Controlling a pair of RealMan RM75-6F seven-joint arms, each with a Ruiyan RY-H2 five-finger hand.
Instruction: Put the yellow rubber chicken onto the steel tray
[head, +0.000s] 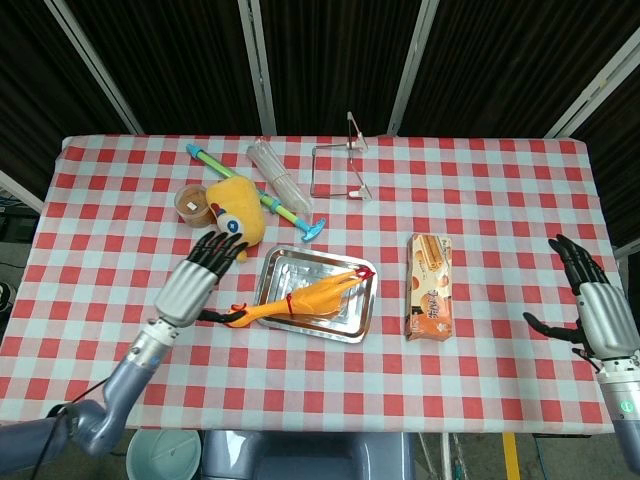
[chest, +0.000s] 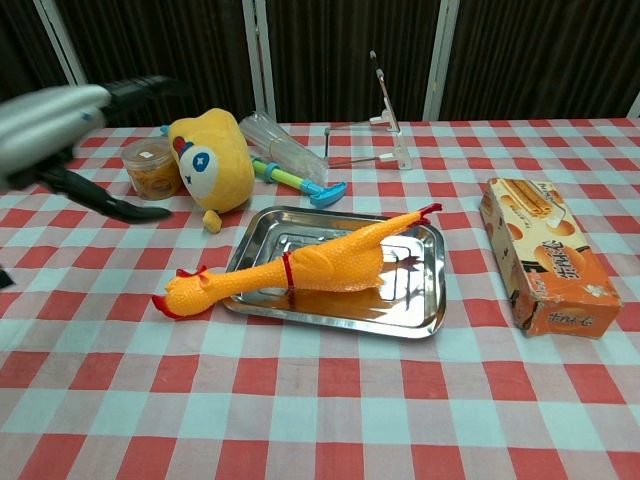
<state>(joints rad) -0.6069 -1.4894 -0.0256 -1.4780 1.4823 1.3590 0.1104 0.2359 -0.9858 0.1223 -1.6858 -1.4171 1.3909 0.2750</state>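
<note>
The yellow rubber chicken (head: 312, 296) (chest: 300, 268) lies slantwise across the steel tray (head: 352, 323) (chest: 420, 312). Its body and red feet rest on the tray, while its head hangs over the tray's left rim onto the cloth. My left hand (head: 197, 279) (chest: 70, 120) is open, fingers spread, lifted off to the left of the chicken and touching nothing. My right hand (head: 592, 306) hovers open at the table's far right edge, seen only in the head view.
A yellow plush toy (head: 238, 209), a small jar (head: 191, 204), a blue-green water squirter (head: 258, 193), a clear plastic tube (head: 275, 170) and a wire stand (head: 340, 166) sit behind the tray. An orange snack box (head: 428, 285) lies to its right.
</note>
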